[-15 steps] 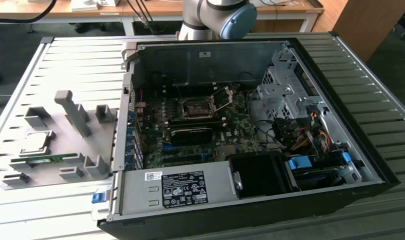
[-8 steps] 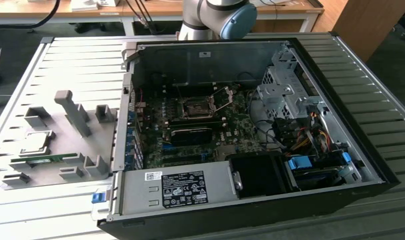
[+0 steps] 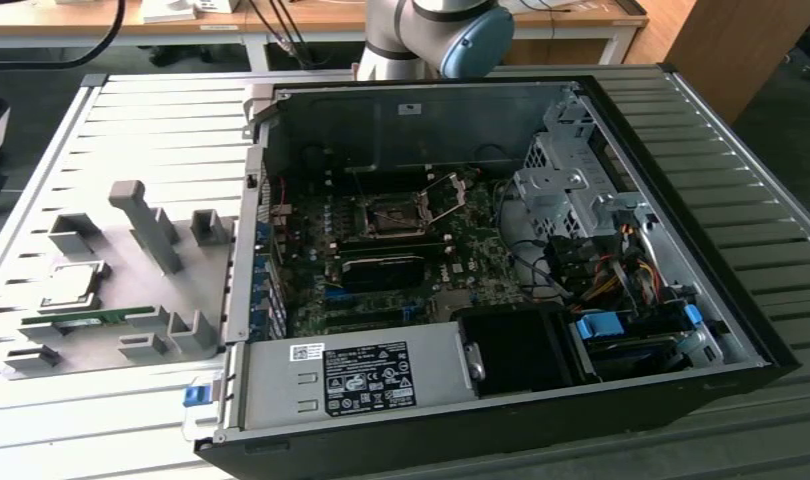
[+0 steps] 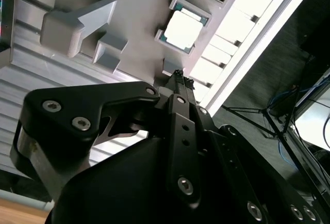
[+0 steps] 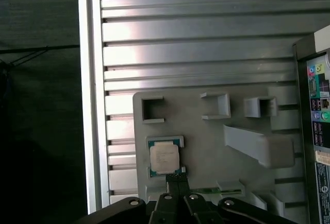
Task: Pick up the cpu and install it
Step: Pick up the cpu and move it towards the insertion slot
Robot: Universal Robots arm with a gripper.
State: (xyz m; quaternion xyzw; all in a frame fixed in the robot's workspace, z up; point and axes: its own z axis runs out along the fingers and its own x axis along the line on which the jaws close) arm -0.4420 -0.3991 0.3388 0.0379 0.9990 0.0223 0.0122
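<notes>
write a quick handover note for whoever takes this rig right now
Gripper: shut, holding nothing, hovering just beside the cpu.
Cpu: lies flat in its nest on the grey fixture plate, at the exterior view's left of the open computer case.
Socket on the motherboard: looks empty.
Done: nothing picked up.
Left: the pick-up and the install.

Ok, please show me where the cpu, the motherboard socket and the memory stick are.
cpu (image 5: 165, 158): first wrist view, middle of its metal top.
motherboard socket (image 3: 388, 216): exterior view, centre of the socket.
memory stick (image 3: 92, 317): exterior view, middle of its green edge.
</notes>
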